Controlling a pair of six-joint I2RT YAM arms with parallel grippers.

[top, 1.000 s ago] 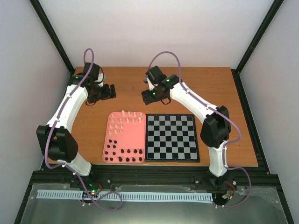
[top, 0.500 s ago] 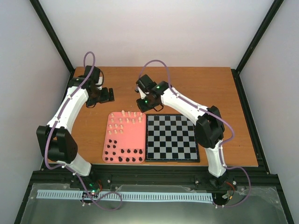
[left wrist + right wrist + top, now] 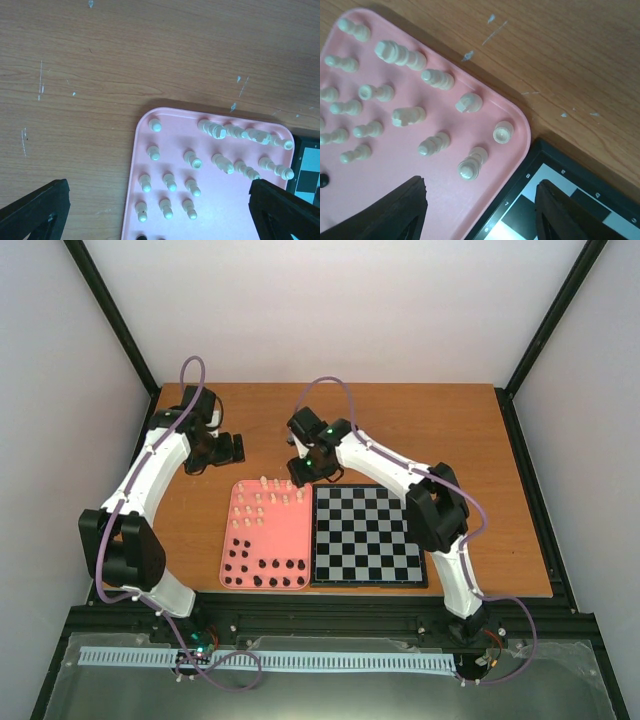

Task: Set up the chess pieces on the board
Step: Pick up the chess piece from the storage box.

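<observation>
- Black right end effector (image 3: 481,200) hovers with fingers partly spread, empty, over the far corner of the pink tray (image 3: 445,180), beside the board (image 3: 365,535).
- Left end effector (image 3: 159,200) gapes wide above the desk (image 3: 100,75).
- Cream chess pieces (image 3: 407,116) and black chess pieces (image 3: 262,570) sit in the tray.

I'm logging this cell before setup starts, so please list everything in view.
cream chess pieces: one set, exact count hard to tell, cream, far half of the pink tray
black chess pieces: one set, exact count hard to tell, black, near half of the tray
pink tray: one, pink, on the table beside the board's left edge
board: one, black and pale grey checks, no pieces on it
table: one, brown wood
left gripper: one, black, open, over bare table beyond the tray
right gripper: one, black, open, above the tray's far right corner
</observation>
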